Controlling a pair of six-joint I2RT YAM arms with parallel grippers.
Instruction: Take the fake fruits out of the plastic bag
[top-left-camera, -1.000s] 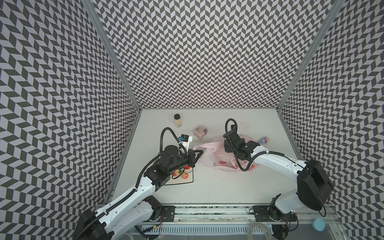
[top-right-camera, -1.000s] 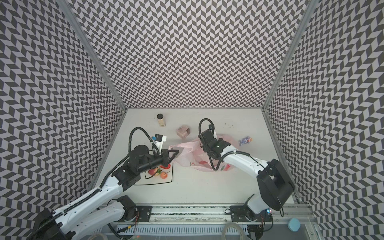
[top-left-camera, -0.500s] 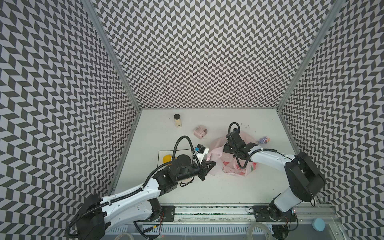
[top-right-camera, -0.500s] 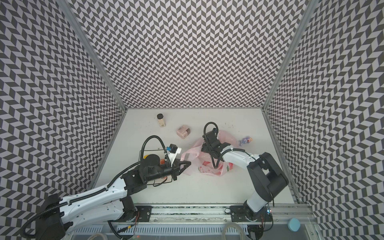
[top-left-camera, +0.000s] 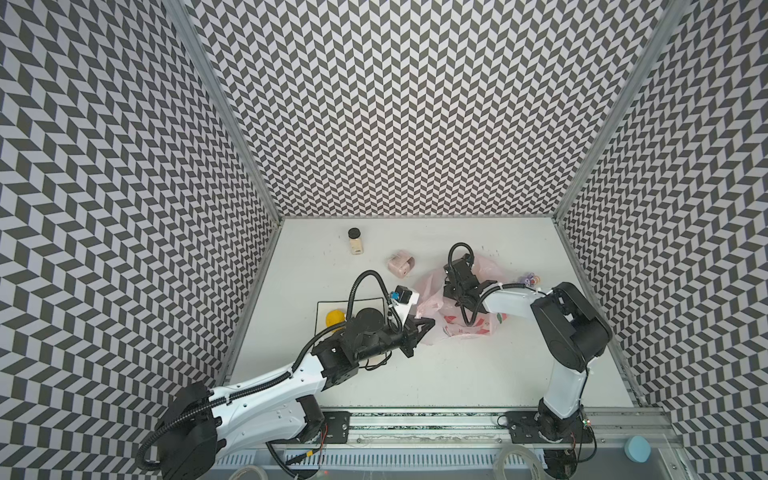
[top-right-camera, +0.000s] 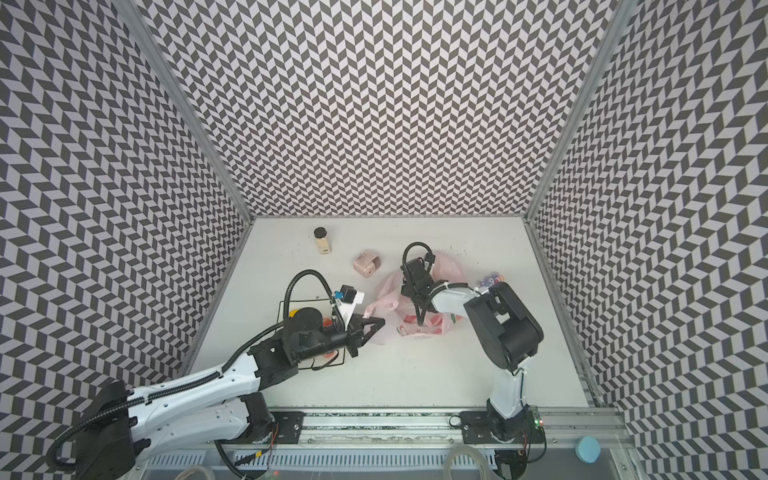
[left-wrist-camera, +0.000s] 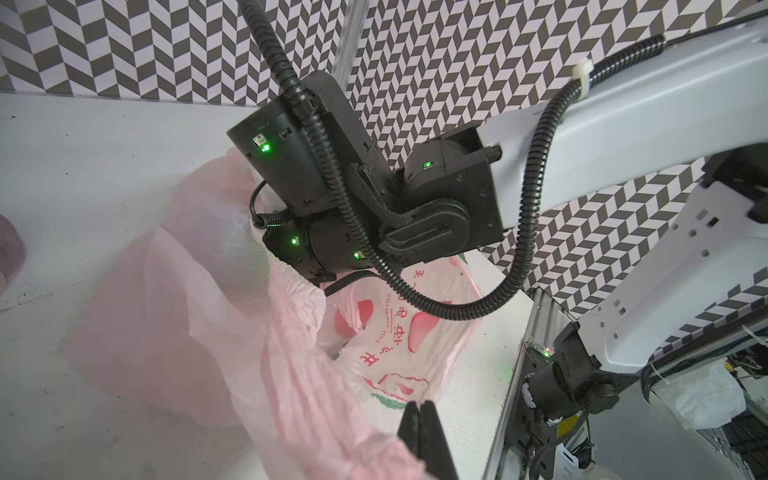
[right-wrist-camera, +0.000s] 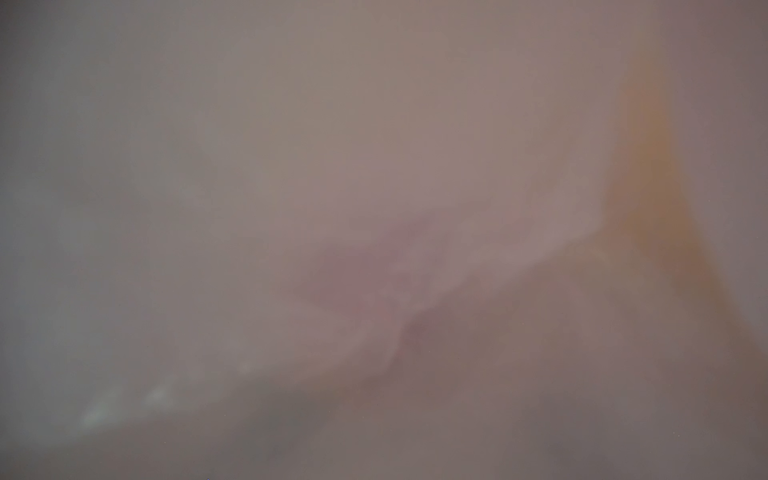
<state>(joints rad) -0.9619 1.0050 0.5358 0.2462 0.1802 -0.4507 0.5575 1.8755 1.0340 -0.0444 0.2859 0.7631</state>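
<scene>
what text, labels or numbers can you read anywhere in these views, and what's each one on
plastic bag: a column of red characters with a line of small Latin capitals beside it, sideways and creased; the top character may be "天", the rest cannot be read for sure.
small jar: label too small to read.
pink box: no readable text.
right wrist view: only blur, no text.

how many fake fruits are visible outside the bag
2: a yellow fruit on the plate, a red fruit showing beside the left arm. Others may be hidden under that arm or inside the plastic bag.
</scene>
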